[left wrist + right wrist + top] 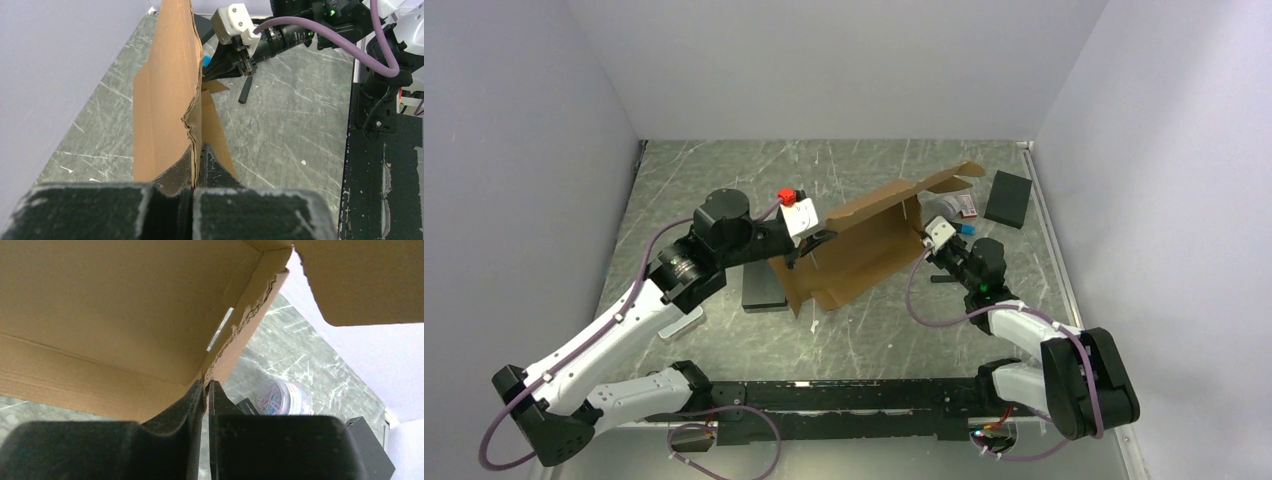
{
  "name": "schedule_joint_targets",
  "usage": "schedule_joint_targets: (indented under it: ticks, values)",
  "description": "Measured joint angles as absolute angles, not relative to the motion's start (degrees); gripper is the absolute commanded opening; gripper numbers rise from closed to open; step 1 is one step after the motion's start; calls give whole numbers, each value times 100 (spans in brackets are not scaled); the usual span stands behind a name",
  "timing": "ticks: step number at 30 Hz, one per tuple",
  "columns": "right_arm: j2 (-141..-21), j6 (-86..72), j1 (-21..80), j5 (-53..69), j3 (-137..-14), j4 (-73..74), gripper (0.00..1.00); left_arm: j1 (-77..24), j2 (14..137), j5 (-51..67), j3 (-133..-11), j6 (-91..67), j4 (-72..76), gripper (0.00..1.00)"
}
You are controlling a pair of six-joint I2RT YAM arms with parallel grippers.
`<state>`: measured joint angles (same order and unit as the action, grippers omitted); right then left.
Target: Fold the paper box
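Left end effector (196,150), nearest to the lens, is clamped on the edge of the paper box (165,90).
You see the box standing on its edge at the centre of the bench (874,330), its 9 o'clock end in your left grip. The right end effector (206,385) is at the 3 o'clock end, fingers almost together; whether they pinch I cannot tell. The cardboard looks light and stiff but tears easily, so hold flat panels, not ragged edges. Only the right wrist view shows the clip jar (280,397) clearly; only the top view shows the whole sheet.

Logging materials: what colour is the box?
The box is plain brown; the right wrist view shows it best.
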<state>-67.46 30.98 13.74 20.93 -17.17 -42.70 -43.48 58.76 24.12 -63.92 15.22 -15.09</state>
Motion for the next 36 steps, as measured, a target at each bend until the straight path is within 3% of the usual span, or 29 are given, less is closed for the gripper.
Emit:
schedule_joint_targets:
  ticks: [19,25,36]
  values:
    - [-6630,3061,1125,2836,-2158,-2773,26,-4720,5728,2237,-6259,1444,-1538,0]
    - [-6744,3065,1090,2934,-2268,-2370,35,-4751,5710,2191,-6208,1406,-1533,0]
    - [-7170,3232,921,3162,-2650,-1798,40,-4786,5710,2075,-6204,1400,-1533,0]
